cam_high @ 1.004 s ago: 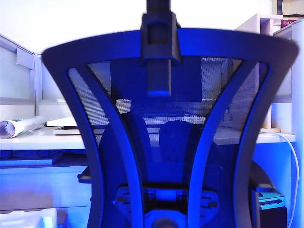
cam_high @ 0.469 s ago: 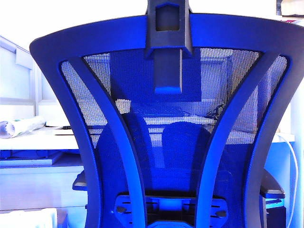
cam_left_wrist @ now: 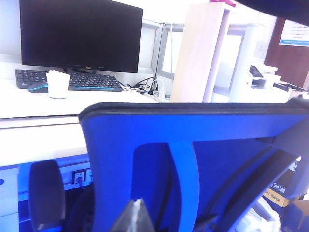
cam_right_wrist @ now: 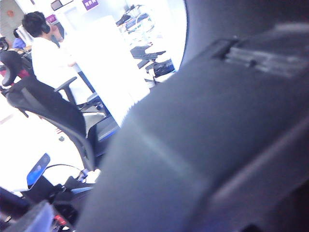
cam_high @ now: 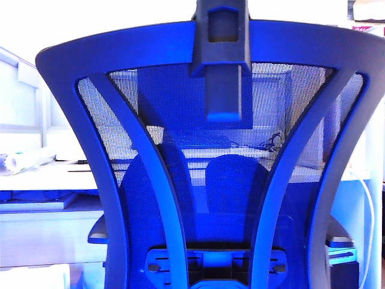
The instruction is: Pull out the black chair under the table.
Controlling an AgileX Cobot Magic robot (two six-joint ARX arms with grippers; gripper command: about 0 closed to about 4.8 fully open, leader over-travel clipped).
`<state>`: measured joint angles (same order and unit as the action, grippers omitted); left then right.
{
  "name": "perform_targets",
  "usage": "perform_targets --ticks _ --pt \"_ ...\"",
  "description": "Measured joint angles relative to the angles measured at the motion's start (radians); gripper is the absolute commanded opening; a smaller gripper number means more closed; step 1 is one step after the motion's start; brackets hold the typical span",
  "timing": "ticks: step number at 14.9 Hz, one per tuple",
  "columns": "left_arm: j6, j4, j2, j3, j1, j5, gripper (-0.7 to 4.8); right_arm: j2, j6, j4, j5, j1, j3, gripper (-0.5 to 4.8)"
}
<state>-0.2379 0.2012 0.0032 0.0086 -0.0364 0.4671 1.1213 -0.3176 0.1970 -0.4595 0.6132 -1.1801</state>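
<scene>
"Black mesh filled nearly everything from where I stood. The black chair (cam_high: 198, 180) had its back right up towards the robot, and the white worktop (cam_high: 36, 177) showed behind it and through the weave."

"Was it clear of the worktop?"

"I couldn't see the seat. One armrest (cam_left_wrist: 46, 193) sat lower than the worktop's edge and near it."

"And the tools?"

"Only the tip of the left tool (cam_left_wrist: 133, 217) showed, low behind the chair's back and holding nothing I could see. It was closed. The right tool (cam_right_wrist: 26, 220) was a pale sliver beside a big dark blur pressed close to its camera, probably the chair. I couldn't tell its state, or whether it had a grip."

"So what worried you?"

"A loose chair on casters, I'd guess. Without a firm hold it could roll or swivel into the arms. That armrest might catch under the edge and jolt the cup (cam_left_wrist: 58, 84) and keyboard (cam_left_wrist: 67, 79). The white cable (cam_high: 368, 223) hanging alongside could snag."
</scene>
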Motion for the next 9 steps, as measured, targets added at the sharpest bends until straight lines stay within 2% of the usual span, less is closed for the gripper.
perform_targets --ticks 3,5,9 --pt "0.000 0.000 0.000 0.000 0.000 0.000 -0.05 -0.011 0.004 0.067 0.028 -0.003 -0.007 4.63" --pt "0.000 -0.002 0.000 0.000 0.000 0.000 -0.05 -0.039 0.016 0.199 0.116 -0.011 0.015 4.63" --pt "0.000 -0.002 0.000 0.000 0.000 0.000 -0.05 -0.198 0.027 0.198 0.211 -0.010 0.032 4.63"
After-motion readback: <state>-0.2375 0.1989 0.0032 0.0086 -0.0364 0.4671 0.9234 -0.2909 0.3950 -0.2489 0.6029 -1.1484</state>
